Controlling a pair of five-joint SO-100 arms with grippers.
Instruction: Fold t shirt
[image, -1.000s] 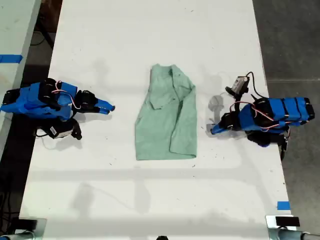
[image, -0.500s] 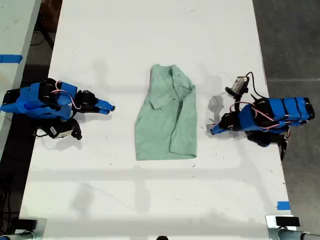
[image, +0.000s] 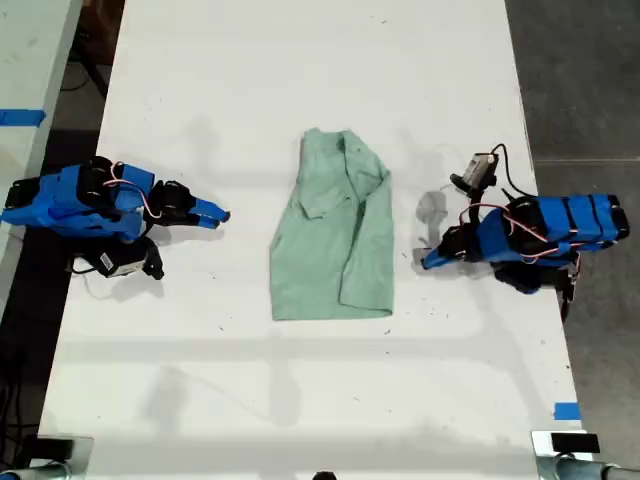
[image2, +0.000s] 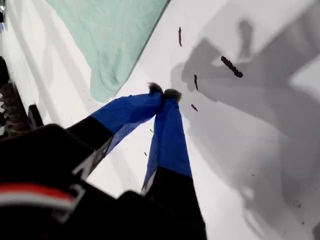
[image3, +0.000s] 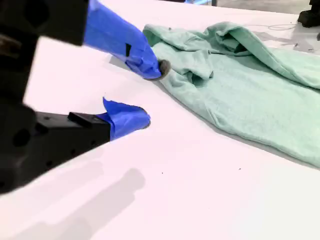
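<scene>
table: long white tabletop (image: 300, 60), dark floor on both sides of it in the exterior view.

task thing: small pale mint-green short-sleeved fabric t shirt (image: 335, 240) lies mid-table, already folded in lengthwise into a narrow strip. collar end is toward the exterior view's top, and the straight hem toward its bottom. cloth is wrinkled, with a sleeve flap lying across the upper part. the second wrist view shows the bunched folds (image3: 250, 95), and the first wrist view shows a rounded corner of it (image2: 115, 35).

my first gripper (image: 428, 262) is at the exterior view's right, low on the table and near the shirt's edge but apart from it. its blue-taped fingers are pinched tip to tip on nothing (image2: 164, 92).

my second gripper (image: 218, 214) is at the exterior view's left, pointing at the shirt, well apart from it. its jaws are spread and empty (image3: 151, 92).

around: a few dark specks (image2: 231, 66) mark the tabletop beside my first gripper. a small piece of blue tape (image: 567, 411) sits near the table's lower right corner in the exterior view. nothing lies between either gripper and the cloth.
</scene>
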